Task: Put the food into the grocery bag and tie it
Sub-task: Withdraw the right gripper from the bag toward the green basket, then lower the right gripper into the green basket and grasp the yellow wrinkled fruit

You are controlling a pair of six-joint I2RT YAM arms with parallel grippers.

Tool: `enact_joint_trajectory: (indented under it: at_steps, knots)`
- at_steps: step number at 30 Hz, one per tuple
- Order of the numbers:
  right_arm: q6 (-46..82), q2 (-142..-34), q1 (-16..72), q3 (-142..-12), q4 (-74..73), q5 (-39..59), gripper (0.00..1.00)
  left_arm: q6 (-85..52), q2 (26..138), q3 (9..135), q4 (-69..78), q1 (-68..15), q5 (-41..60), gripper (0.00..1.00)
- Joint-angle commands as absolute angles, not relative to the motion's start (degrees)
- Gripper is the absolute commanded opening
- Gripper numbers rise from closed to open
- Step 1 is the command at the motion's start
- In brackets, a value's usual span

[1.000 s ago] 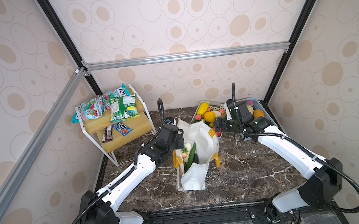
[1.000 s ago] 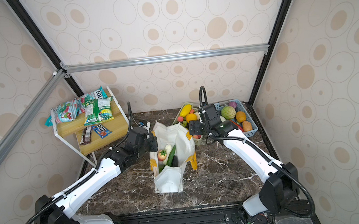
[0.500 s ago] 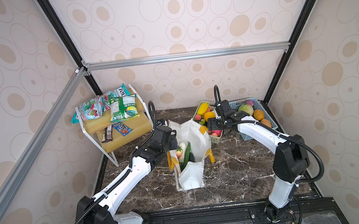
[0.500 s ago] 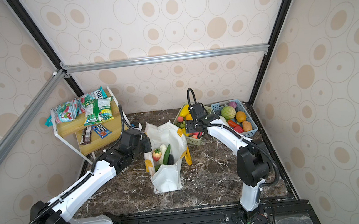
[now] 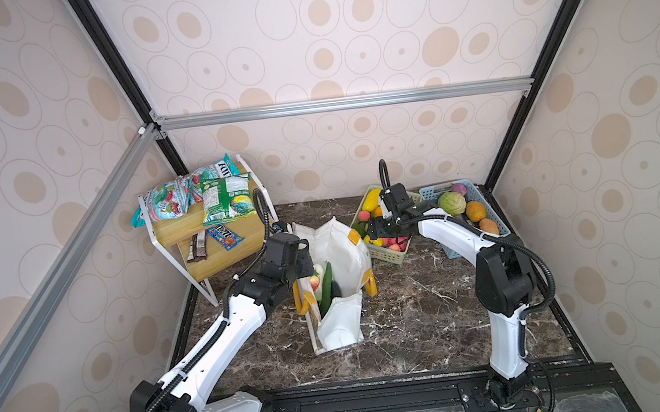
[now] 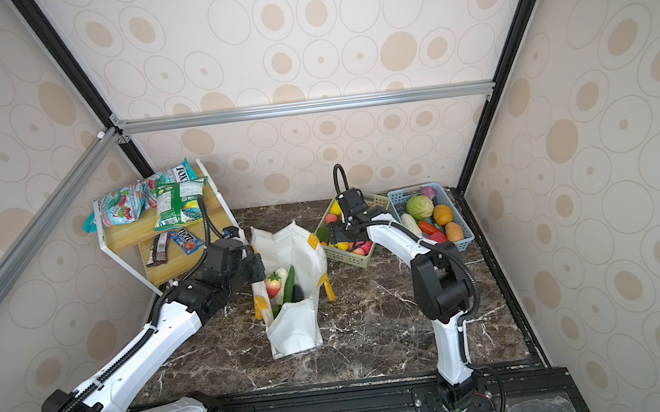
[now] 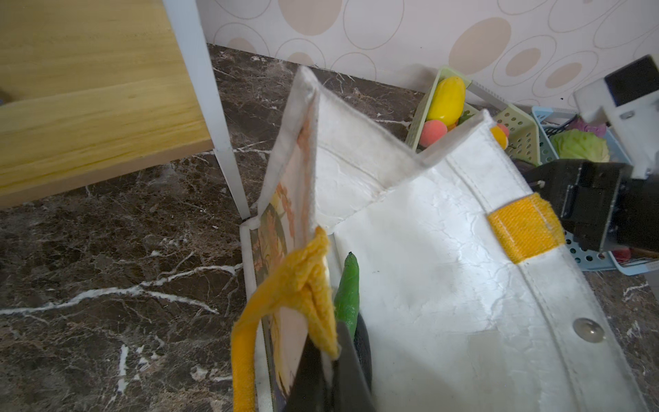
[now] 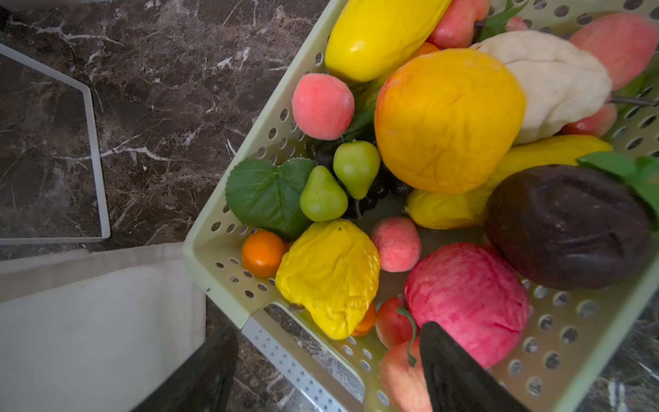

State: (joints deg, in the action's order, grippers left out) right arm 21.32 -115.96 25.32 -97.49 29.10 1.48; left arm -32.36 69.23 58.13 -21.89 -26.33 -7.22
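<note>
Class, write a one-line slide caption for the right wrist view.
Open right end effector hovers over the green basket of toy fruit, beside the white grocery bag.

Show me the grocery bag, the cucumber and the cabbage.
grocery bag (image 6: 295, 327), a top view, white near panel.
cucumber (image 6: 289, 283), a top view, green middle.
cabbage (image 6: 419, 206), a top view, leafy middle.

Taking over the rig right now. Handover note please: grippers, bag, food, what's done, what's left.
Left gripper: shut on the bag's yellow handle, holding that side up with the mouth open.
Right gripper: open, empty, above the green basket at the corner nearest the bag.
Done: cucumber and strawberry are in the bag, among others.
Left: fruit in the green basket and vegetables in the blue basket are not bagged; the bag is not tied.
</note>
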Motion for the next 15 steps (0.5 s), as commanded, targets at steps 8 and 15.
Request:
enact_joint_trajectory:
  at_steps: [8, 15]
  knots:
    - [27.6, -121.9, 25.2, -101.3, 23.6, -1.6, 0.79, -32.8, 69.0, 57.5, -19.3, -25.8, -5.2, 0.00]
    - [30.9, -123.9, 25.0, -102.1, 20.5, -2.1, 0.73, -32.1, 69.9, 57.4, -18.5, -25.8, -4.4, 0.00]
